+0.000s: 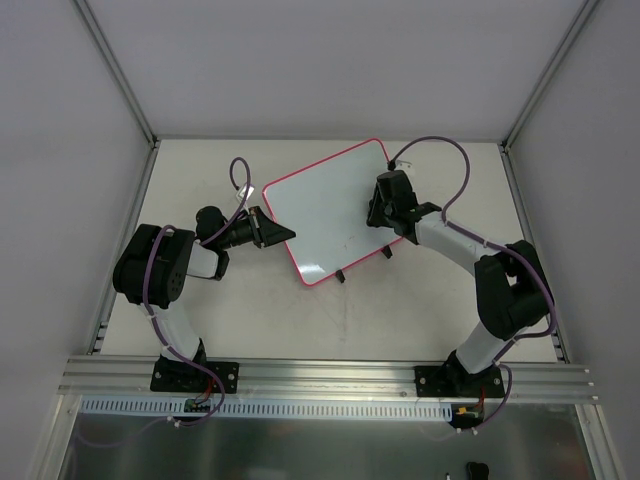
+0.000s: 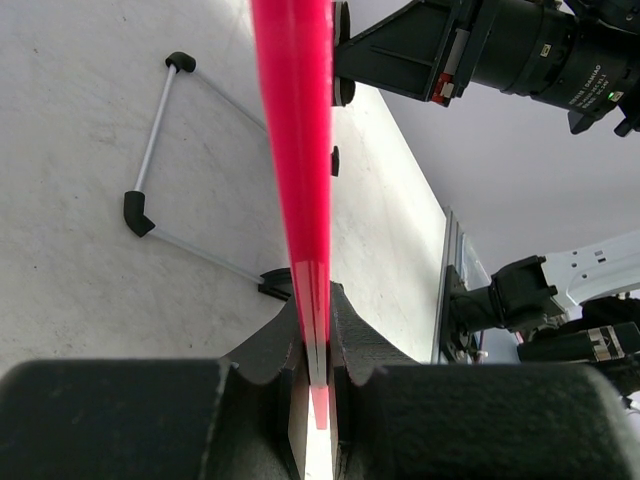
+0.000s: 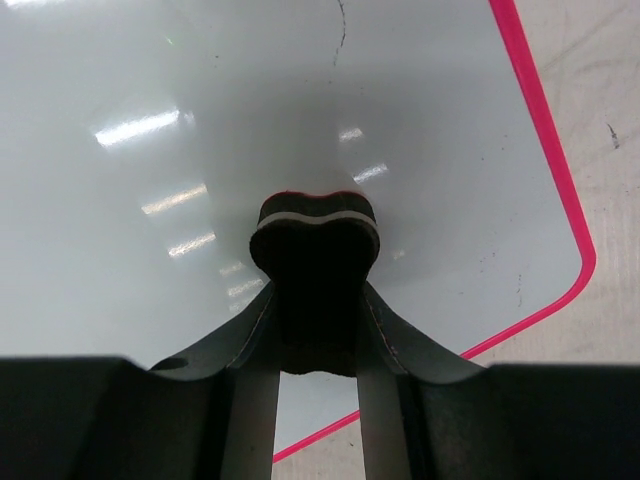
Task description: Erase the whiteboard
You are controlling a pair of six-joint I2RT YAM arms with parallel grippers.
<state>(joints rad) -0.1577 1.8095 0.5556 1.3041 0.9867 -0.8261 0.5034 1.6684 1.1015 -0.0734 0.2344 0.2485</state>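
Note:
The whiteboard (image 1: 330,210) lies at an angle in the middle of the table, white with a thin pink-red frame and two small black clips (image 1: 342,275) on its near edge. My left gripper (image 1: 275,230) is shut on the board's left edge. In the left wrist view the pink frame (image 2: 295,150) runs straight up from between the closed jaws (image 2: 318,340). My right gripper (image 1: 385,205) is over the board's right part, shut on a dark eraser (image 3: 315,240) that is pressed to the white surface (image 3: 150,150). A faint thin dark mark (image 3: 340,30) shows beyond the eraser.
A wire stand with black tips (image 2: 150,150) shows on the table beside the board's edge. Grey enclosure walls ring the table. An aluminium rail (image 1: 320,375) runs along the near edge by the arm bases. The right arm (image 2: 480,50) shows past the board.

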